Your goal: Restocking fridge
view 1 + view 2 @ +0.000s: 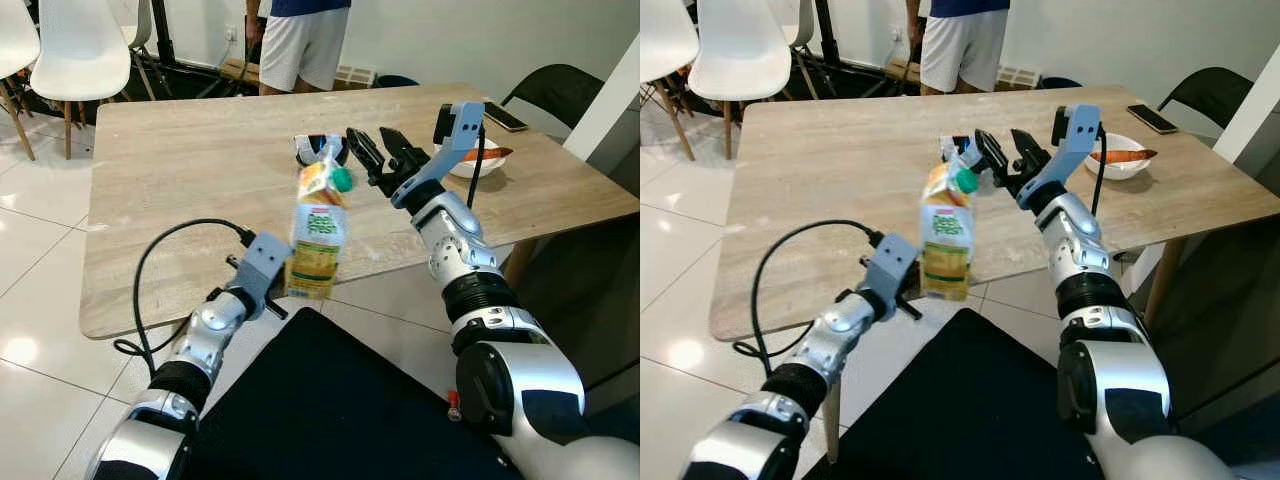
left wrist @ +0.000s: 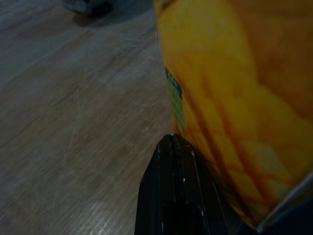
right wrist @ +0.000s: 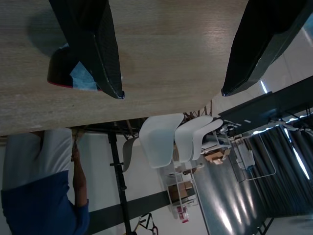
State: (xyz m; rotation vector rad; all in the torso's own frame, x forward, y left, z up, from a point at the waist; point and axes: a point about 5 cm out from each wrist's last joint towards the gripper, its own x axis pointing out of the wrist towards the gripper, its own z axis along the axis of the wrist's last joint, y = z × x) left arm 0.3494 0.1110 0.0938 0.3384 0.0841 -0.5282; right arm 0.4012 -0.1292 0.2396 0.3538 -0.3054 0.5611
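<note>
A yellow-orange juice carton (image 1: pixel 318 232) with a green cap stands upright at the near edge of the wooden table (image 1: pixel 180 180). My left gripper (image 1: pixel 283 285) is shut, empty, beside the carton's lower part; one black finger (image 2: pixel 177 193) presses its side (image 2: pixel 234 107). My right gripper (image 1: pixel 386 155) hovers open over the table just right of the carton's top, its two fingers (image 3: pixel 90 44) spread wide. A small dark packet (image 1: pixel 318 148) lies on the table behind the carton and shows beside one right finger (image 3: pixel 66 76).
A white bowl (image 1: pixel 478 162) holding an orange item and a phone (image 1: pixel 505 117) lie at the table's right end. A person in white shorts (image 1: pixel 298 45) stands beyond the table. White chairs (image 1: pixel 75 50) stand at far left, a dark chair (image 1: pixel 565 95) at right.
</note>
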